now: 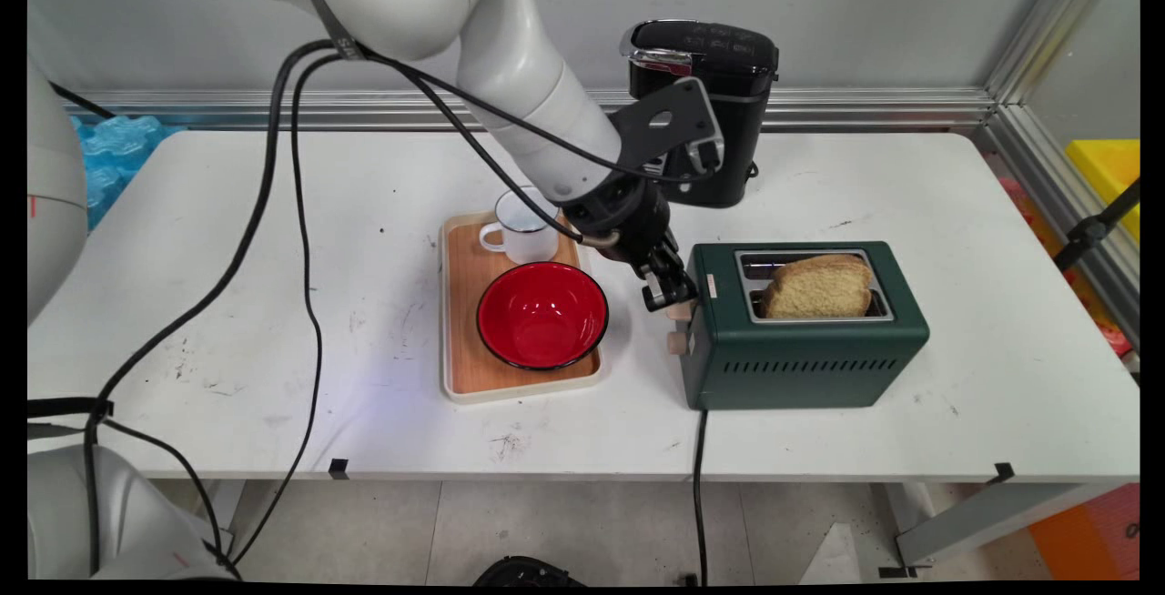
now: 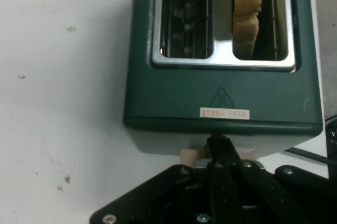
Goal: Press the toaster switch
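Note:
My gripper (image 1: 667, 293) sits at the left end of a dark green two-slot toaster (image 1: 801, 354), its fingers shut together and their tips pressing on the beige lever (image 1: 679, 309). A beige knob (image 1: 675, 343) sticks out below the lever. One slice of brown bread (image 1: 819, 286) stands up out of the slot nearer the camera; the other slot is empty. In the hand view the gripper (image 2: 218, 141) points down at the toaster (image 2: 174, 98), the beige lever (image 2: 188, 156) shows on either side of the tips, and the bread (image 2: 247, 13) fills the right slot.
A wooden tray (image 1: 464, 304) to the left of the toaster carries a red bowl (image 1: 542, 315) and a white enamel mug (image 1: 521, 229). A black coffee machine (image 1: 714, 95) stands behind the arm by the wall. The toaster's black cord (image 1: 699, 495) hangs over the front edge.

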